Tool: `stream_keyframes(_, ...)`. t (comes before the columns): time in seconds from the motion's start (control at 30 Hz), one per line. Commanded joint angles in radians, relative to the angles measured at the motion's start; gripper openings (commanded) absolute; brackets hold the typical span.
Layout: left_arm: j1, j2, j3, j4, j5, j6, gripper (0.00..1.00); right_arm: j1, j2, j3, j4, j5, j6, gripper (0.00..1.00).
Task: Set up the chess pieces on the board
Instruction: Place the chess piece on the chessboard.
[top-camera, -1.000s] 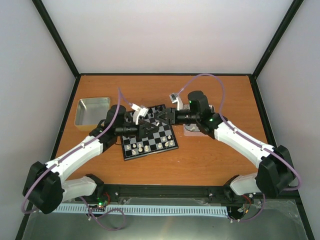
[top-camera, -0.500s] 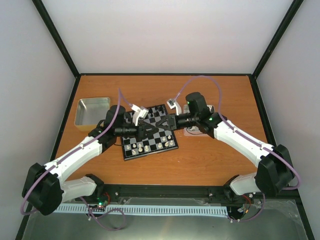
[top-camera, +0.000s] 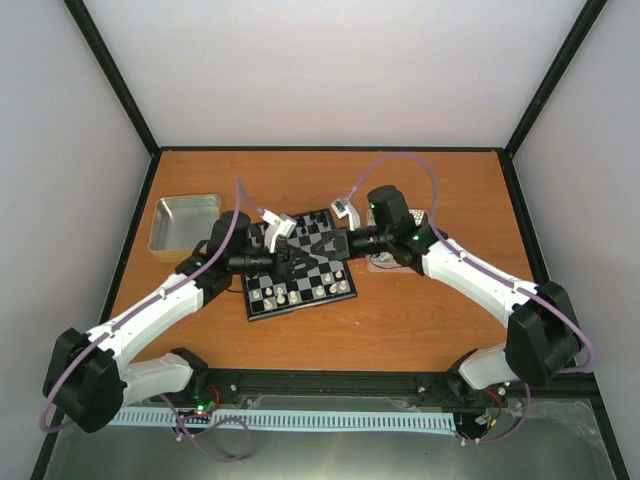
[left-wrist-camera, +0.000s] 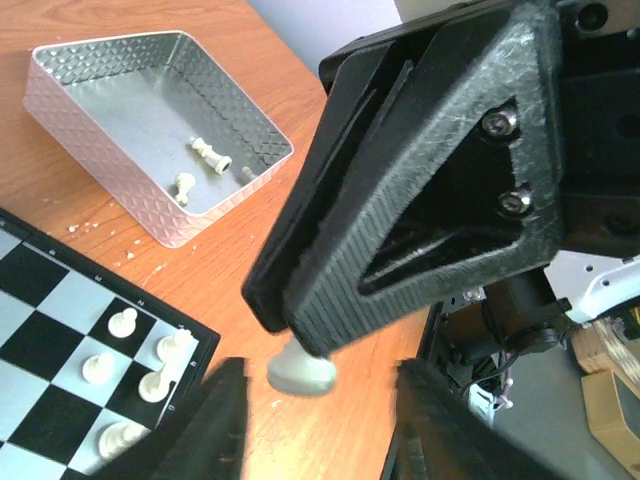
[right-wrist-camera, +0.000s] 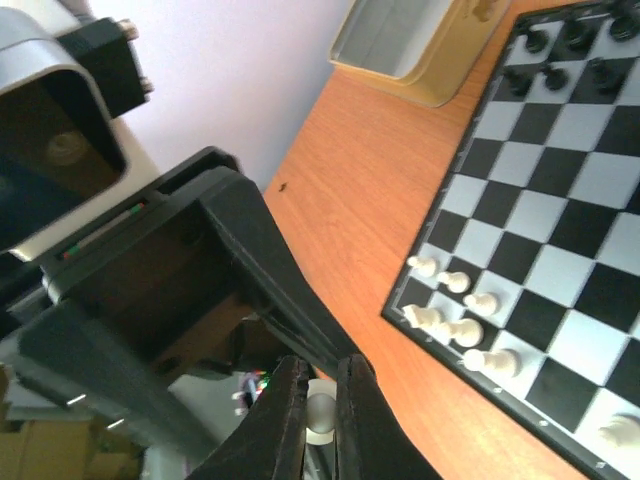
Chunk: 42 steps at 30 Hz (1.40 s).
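Observation:
Both grippers meet high above the board (top-camera: 332, 272), a black and silvery checked square. My right gripper (right-wrist-camera: 321, 425) is shut on a cream-white chess piece (right-wrist-camera: 320, 412); from the left wrist its fingers (left-wrist-camera: 400, 200) fill the view and the piece's round base (left-wrist-camera: 300, 372) sticks out beneath them. My left gripper (left-wrist-camera: 320, 425) is open, its blurred fingers standing either side of that base without touching it. Seen from above, the left gripper (top-camera: 298, 254) and right gripper (top-camera: 320, 246) are tip to tip. Other white pieces (left-wrist-camera: 130, 372) stand along the board's near edge (right-wrist-camera: 455, 322).
A silver tray (top-camera: 185, 222) sits at the far left. A second tray (left-wrist-camera: 60, 95) at the right holds a few white pieces and is largely hidden under the right arm from above. Black pieces (right-wrist-camera: 570, 50) stand on the board's far rows.
The right gripper's jaws have closed onto the white piece and it has edged toward the board's near edge. The left gripper's jaws have parted from that piece.

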<state>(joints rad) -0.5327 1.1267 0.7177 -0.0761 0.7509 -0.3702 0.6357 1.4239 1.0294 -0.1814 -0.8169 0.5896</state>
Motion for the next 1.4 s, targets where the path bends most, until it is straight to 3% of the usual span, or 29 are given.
stream_keyframes(0.0,0.005,-0.042,0.054,-0.067,-0.099,0.002,0.55,0.009,-0.030,-0.008,-0.039,0.153,-0.079,0.03)
stream_keyframes(0.07,0.005,-0.064,0.051,-0.135,-0.212,-0.010,0.62,0.025,-0.046,-0.005,-0.099,0.307,-0.161,0.03)
stream_keyframes(0.2,0.005,-0.157,0.030,-0.244,-0.473,-0.064,0.64,0.111,-0.057,-0.024,-0.132,0.633,-0.290,0.03)
stream_keyframes(0.37,0.005,-0.309,0.068,-0.388,-0.919,-0.185,0.69,0.249,0.049,0.028,-0.176,0.900,-0.338,0.03)
stream_keyframes(0.47,0.005,-0.377,0.096,-0.414,-1.048,-0.209,0.72,0.320,0.132,0.071,-0.186,0.977,-0.349,0.03)
stream_keyframes(0.7,0.005,-0.416,0.118,-0.412,-1.092,-0.220,0.73,0.405,0.294,0.166,-0.192,1.014,-0.361,0.03)
stream_keyframes(1.37,0.005,-0.400,0.111,-0.406,-1.062,-0.217,0.73,0.438,0.519,0.339,-0.297,0.909,-0.355,0.03)
